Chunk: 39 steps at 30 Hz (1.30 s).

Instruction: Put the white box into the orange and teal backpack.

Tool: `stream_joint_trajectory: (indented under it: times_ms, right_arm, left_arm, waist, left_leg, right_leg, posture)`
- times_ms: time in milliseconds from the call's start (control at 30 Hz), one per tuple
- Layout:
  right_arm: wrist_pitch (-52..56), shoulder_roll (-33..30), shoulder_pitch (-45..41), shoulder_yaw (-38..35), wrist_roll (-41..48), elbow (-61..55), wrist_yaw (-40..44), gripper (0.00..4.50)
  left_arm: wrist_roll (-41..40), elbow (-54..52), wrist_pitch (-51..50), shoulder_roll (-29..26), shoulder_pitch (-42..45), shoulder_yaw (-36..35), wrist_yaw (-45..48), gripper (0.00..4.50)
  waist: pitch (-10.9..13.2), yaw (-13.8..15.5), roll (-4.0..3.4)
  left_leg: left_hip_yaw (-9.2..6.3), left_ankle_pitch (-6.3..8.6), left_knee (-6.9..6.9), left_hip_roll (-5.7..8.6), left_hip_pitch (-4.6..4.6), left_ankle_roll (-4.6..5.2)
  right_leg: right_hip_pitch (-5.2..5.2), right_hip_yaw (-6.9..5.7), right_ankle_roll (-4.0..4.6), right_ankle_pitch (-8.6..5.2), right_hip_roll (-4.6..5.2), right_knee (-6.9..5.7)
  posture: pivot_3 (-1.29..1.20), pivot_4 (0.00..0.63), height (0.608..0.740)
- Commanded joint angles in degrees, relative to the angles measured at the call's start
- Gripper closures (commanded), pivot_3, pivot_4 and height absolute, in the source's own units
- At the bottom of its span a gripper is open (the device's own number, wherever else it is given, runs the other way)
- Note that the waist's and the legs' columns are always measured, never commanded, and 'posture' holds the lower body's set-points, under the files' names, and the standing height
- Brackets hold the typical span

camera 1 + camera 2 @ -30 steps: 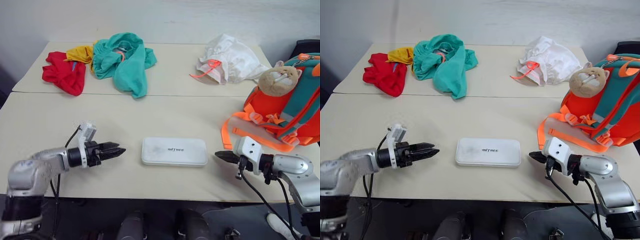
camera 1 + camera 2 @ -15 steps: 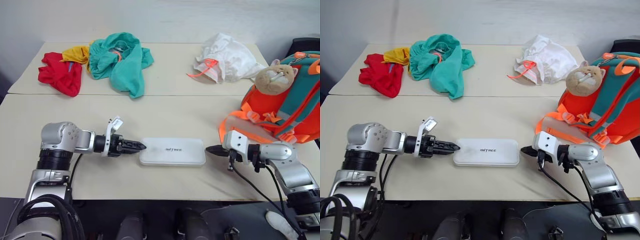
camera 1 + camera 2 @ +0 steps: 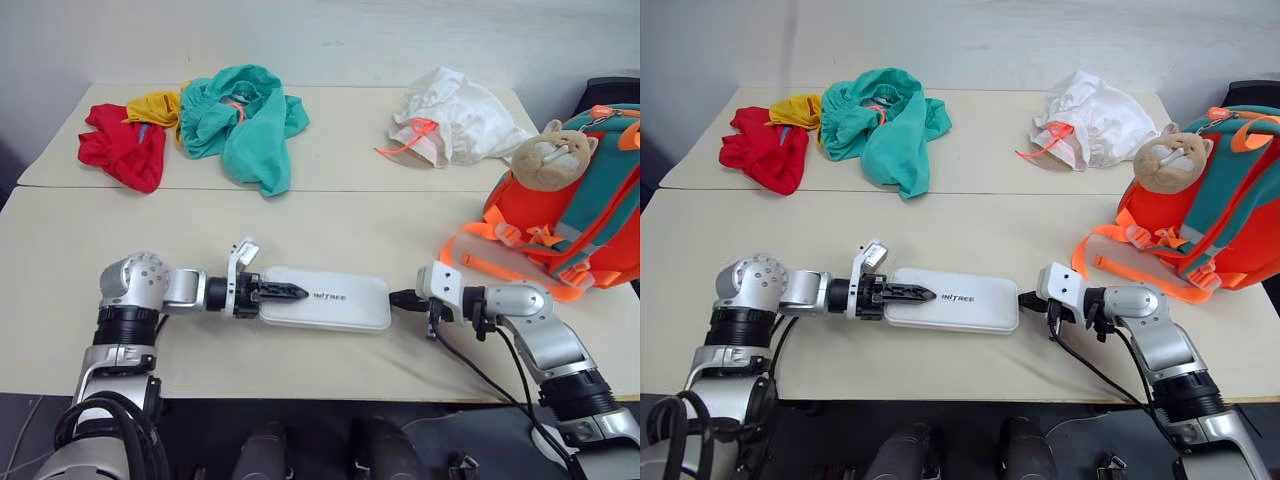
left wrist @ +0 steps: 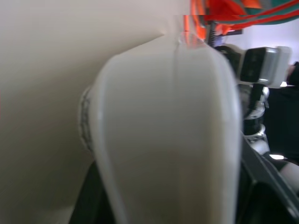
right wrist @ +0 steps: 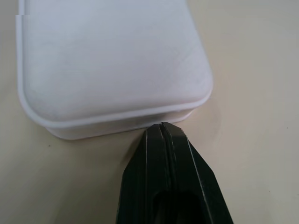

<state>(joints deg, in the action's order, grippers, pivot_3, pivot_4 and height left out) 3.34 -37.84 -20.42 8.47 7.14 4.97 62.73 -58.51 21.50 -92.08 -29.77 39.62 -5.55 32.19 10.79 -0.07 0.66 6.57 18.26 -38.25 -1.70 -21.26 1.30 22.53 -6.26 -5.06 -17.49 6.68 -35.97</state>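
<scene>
The white box (image 3: 335, 300) lies flat near the table's front edge, its lettering facing up. My left gripper (image 3: 290, 292) is at its left end. One black finger lies across the top, and in the left wrist view the box (image 4: 168, 130) fills the gap between my fingers (image 4: 86, 200). My right gripper (image 3: 398, 298) is shut, its tip touching the box's right short edge (image 5: 107, 60). The orange and teal backpack (image 3: 590, 230) stands at the table's right edge behind my right arm, with a beige plush animal (image 3: 550, 158) on it.
A white cloth bag with an orange drawstring (image 3: 455, 118) lies at the back right. A teal garment (image 3: 245, 120), a yellow cloth (image 3: 160, 103) and a red cloth (image 3: 120, 145) are piled at the back left. Orange straps (image 3: 480, 262) trail from the backpack onto the table.
My left gripper moved right onto the box's left end and its jaws narrowed. My right gripper moved left against the right end. The box slid slightly left.
</scene>
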Motion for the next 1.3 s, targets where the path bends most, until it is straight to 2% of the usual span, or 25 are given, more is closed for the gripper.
stream_joint_trajectory:
  times_ms: [33, 100, 200, 333, 367, 433, 467, 533, 633, 667, 733, 800, 900, 1067, 1200, 1300]
  right_arm:
    - [-1.0, -1.4, 2.5, -2.7, 1.7, -2.7, -0.2, 4.5]
    - [0.9, -2.3, 5.8, -7.0, 5.4, -5.5, -0.7, 4.5]
    - [7.1, -3.8, 14.2, -16.7, 14.0, -12.6, -1.3, 4.5]
    - [11.1, -3.2, 30.0, -33.1, 18.8, -20.2, -6.7, 3.3]
    - [11.1, -1.9, 33.0, -37.0, 19.6, -21.2, -8.4, 3.0]
    - [7.2, 2.1, 38.3, -45.8, 23.8, -21.4, -9.2, 2.37]
    - [6.0, 3.3, 40.0, -49.4, 24.3, -20.2, -10.3, 1.98]
    - [4.6, 4.0, 40.7, -54.3, 25.8, -16.6, -11.4, 1.27]
    - [-0.1, 2.3, 38.4, -59.1, 25.6, -8.6, -12.4, 0.19]
    - [-1.1, 1.2, 36.9, -59.5, 25.1, -6.4, -12.7, 0.03]
    - [-2.9, -1.6, 33.2, -58.3, 24.0, -2.5, -12.2, 0.03]
    - [-2.9, -4.2, 28.9, -55.5, 23.3, 0.5, -11.6, 0.03]
    - [-2.8, -7.7, 18.0, -48.6, 21.6, 7.4, -10.4, 0.03]
    - [-5.1, -8.8, 3.2, -39.6, 17.8, 19.4, -8.6, 0.03]
    - [-7.5, -7.1, -5.7, -34.7, 16.9, 25.7, -5.8, 0.03]
    - [-9.3, -5.5, -9.8, -33.2, 17.2, 28.4, -4.8, 0.66]
  left_arm:
    - [-3.4, -1.2, -0.4, -2.9, -1.4, 1.7, -2.9, 3.12]
    - [-7.0, -2.7, -0.4, -4.8, -2.3, 0.8, -2.4, 3.3]
    - [-11.1, -9.2, -0.4, -7.8, -5.6, -2.2, -0.1, 3.3]
    - [-15.0, -16.9, 4.2, -9.4, -11.1, -14.0, 4.4, 3.3]
    - [-12.5, -20.5, 8.8, -10.7, -13.1, -13.8, 7.8, 3.3]
    - [-4.3, -28.2, 24.2, -12.6, -18.2, -12.7, 17.4, 3.3]
    - [-1.9, -30.4, 29.8, -13.0, -19.9, -12.8, 21.4, 3.3]
    - [-2.1, -32.0, 34.9, -12.6, -21.3, -14.8, 26.3, 3.3]
    - [3.9, -33.2, 43.4, -14.0, -21.4, -12.2, 30.1, 3.3]
    - [7.1, -33.3, 47.4, -14.1, -21.7, -10.8, 31.5, 3.3]
    - [10.6, -32.4, 52.6, -13.4, -21.6, -9.1, 33.0, 3.3]
    - [11.2, -31.5, 54.2, -12.6, -21.1, -8.7, 33.3, 3.3]
    - [12.2, -31.5, 55.4, -11.4, -20.9, -7.3, 32.9, 3.3]
    - [12.5, -33.2, 56.2, -10.6, -22.4, -6.8, 31.9, 3.3]
    - [11.0, -35.2, 55.7, -10.2, -25.0, -9.0, 29.4, 3.3]
    - [8.2, -36.5, 54.4, -9.0, -26.5, -12.0, 26.2, 3.3]
  waist:
    - [0.0, 0.0, 0.01]
    - [0.0, 0.0, 0.01]
    - [0.0, 0.0, 0.01]
    - [0.0, 0.1, 0.03]
    - [0.0, 0.1, 0.03]
    - [0.0, 0.1, 0.03]
    - [0.0, 0.1, 0.0]
    - [0.0, 0.1, -0.02]
    - [0.0, -0.1, -0.02]
    - [0.0, -0.3, -0.04]
    - [0.0, -0.4, -0.15]
    - [0.0, -0.7, -0.21]
    - [0.0, -1.4, -0.2]
    - [0.0, -1.5, -0.23]
    - [0.0, -1.4, -0.25]
    - [0.0, -1.4, -0.25]
  left_leg:
    - [-0.01, 0.0, 0.0, 0.0, 0.0, 0.0]
    - [-0.01, 0.02, 0.02, 0.0, 0.0, -0.02]
    - [-0.02, 0.04, 0.11, -0.05, -0.03, -0.07]
    - [-0.02, 0.05, 0.16, -0.06, -0.02, -0.09]
    - [-0.03, 0.05, 0.14, -0.06, -0.04, -0.09]
    - [-0.02, 0.08, 0.14, -0.06, 0.03, -0.13]
    - [0.0, 0.11, 0.17, -0.04, 0.05, -0.19]
    - [0.09, 0.33, 0.24, -0.04, 0.11, -0.54]
    - [0.17, 0.4, 0.23, -0.06, 0.11, -0.45]
    - [0.2, 0.4, 0.24, -0.06, 0.15, -0.44]
    - [0.28, 0.34, 0.27, -0.08, 0.19, -0.32]
    - [0.34, 0.24, 0.27, -0.08, 0.19, -0.13]
    - [0.35, 0.2, 0.24, -0.12, 0.17, -0.07]
    - [0.33, 0.12, 0.21, -0.14, 0.11, -0.04]
    - [0.35, 0.08, 0.18, -0.09, 0.01, 0.04]
    - [0.31, 0.07, 0.14, -0.09, -0.01, 0.05]
  right_leg:
    - [0.0, 0.0, 0.0, 0.0, 0.01, 0.0]
    - [0.0, 0.01, 0.0, 0.0, 0.0, 0.02]
    - [0.05, 0.02, 0.01, -0.01, -0.02, 0.07]
    - [0.04, 0.05, 0.02, -0.01, -0.02, 0.11]
    - [0.06, 0.05, 0.03, -0.01, -0.02, 0.15]
    - [0.03, 0.08, 0.05, -0.03, -0.02, 0.31]
    - [0.04, 0.11, 0.05, -0.03, 0.0, 0.33]
    - [0.04, 0.17, 0.08, -0.04, -0.02, 0.37]
    - [0.06, 0.23, 0.12, -0.01, -0.01, 0.4]
    - [0.06, 0.26, 0.13, -0.01, -0.01, 0.38]
    - [0.08, 0.29, 0.14, -0.01, -0.03, 0.36]
    - [0.12, 0.32, 0.14, -0.01, -0.03, 0.33]
    - [0.15, 0.31, 0.14, -0.02, -0.05, 0.25]
    - [0.2, 0.26, 0.14, -0.02, -0.06, 0.19]
    - [0.24, 0.25, 0.13, -0.01, -0.03, 0.11]
    - [0.24, 0.22, 0.12, -0.01, -0.01, 0.11]
  posture:
    - [0.0, 0.15, 0.74]
    - [0.0, 0.15, 0.74]
    - [0.0, 0.15, 0.74]
    - [0.0, 0.15, 0.74]
    - [0.0, 0.15, 0.74]
    - [0.0, 0.15, 0.74]
    - [0.0, 0.15, 0.74]
    - [0.0, 0.15, 0.74]
    - [0.0, 0.15, 0.74]
    - [0.0, 0.15, 0.74]
    - [0.0, 0.15, 0.74]
    - [0.0, 0.15, 0.74]
    - [0.0, 0.15, 0.74]
    - [0.0, 0.15, 0.74]
    - [0.0, 0.15, 0.74]
    - [0.0, 0.15, 0.74]
